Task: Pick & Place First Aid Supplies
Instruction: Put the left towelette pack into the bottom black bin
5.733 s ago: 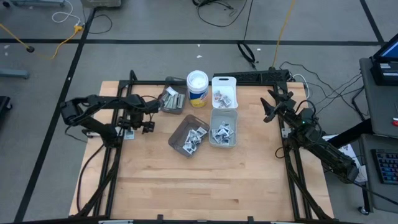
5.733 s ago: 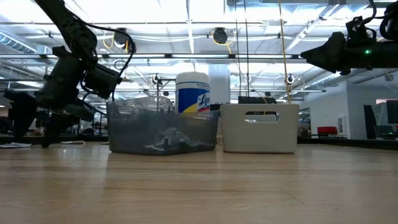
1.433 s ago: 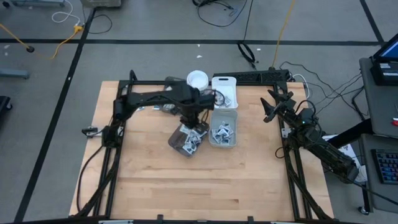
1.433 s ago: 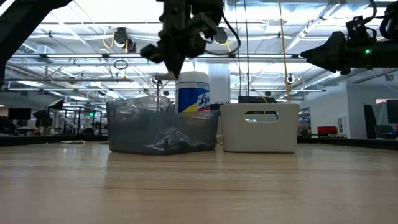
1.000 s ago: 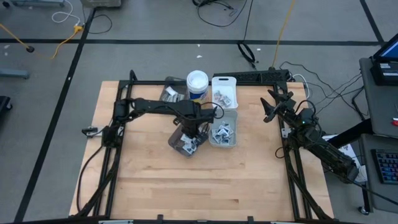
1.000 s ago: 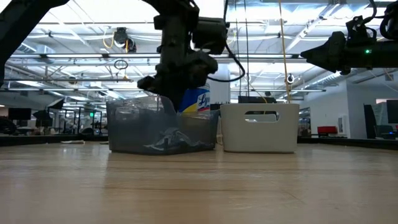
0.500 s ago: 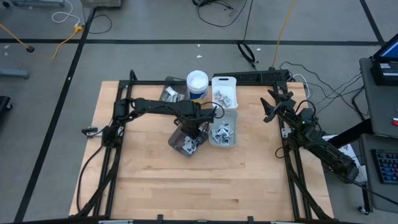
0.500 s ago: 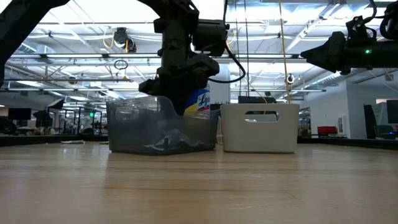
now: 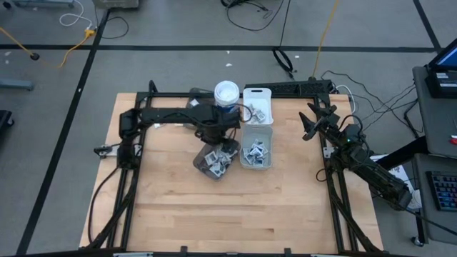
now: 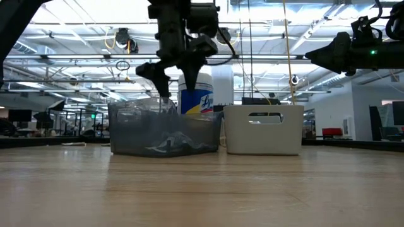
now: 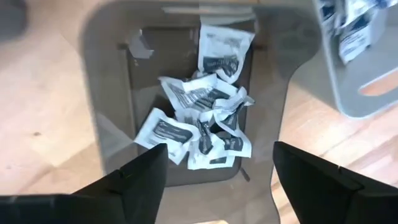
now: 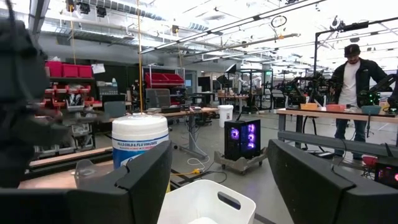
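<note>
Left wrist view showed the packets (image 11: 199,127) heaped in the smoky bin (image 11: 112,81) near the counter's middle, with the left gripper (image 11: 214,171) spread and empty above them. The right gripper (image 9: 308,123) waited spread at the counter's right edge. Loose crumpled packets could snag the fingers and spill over the bin's wall.

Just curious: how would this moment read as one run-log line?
left end effector: open above smoky bin | packets: piled inside | right end effector: open, waiting at table's side
</note>
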Robot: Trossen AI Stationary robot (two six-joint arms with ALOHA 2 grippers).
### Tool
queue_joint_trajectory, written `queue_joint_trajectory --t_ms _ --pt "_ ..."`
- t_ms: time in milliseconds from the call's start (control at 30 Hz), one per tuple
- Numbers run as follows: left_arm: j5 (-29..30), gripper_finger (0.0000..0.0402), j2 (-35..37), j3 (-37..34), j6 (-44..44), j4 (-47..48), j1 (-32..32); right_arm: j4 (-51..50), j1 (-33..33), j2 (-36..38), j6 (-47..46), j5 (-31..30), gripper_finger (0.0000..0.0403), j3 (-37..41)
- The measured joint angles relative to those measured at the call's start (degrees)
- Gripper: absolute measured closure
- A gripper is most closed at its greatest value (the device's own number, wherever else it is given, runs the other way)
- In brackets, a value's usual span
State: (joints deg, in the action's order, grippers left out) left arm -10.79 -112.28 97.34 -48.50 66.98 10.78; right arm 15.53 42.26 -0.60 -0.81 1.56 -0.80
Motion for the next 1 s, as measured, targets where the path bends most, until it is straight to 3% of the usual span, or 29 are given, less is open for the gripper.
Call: queue_joint_trajectory --t_ms 333,500,667,1000 --pt "0.1 0.0100 5.6 -0.1 8.3 0.9 2.8 0.0 0.0 0.0 0.0 0.0 0.0140 0.0" --pt "-0.3 0.0108 11.1 -8.0 9.0 -2.9 5.4 0.0 0.0 0.0 0.0 0.0 0.0140 0.0" --pt "-0.4 0.0116 15.9 -14.9 10.2 -2.8 10.4 0.0 0.0 0.0 0.0 0.0 0.0140 0.0" --pt "-0.7 0.0116 22.0 -21.7 11.6 2.5 24.8 0.0 0.0 0.0 0.0 0.0 0.0140 0.0"
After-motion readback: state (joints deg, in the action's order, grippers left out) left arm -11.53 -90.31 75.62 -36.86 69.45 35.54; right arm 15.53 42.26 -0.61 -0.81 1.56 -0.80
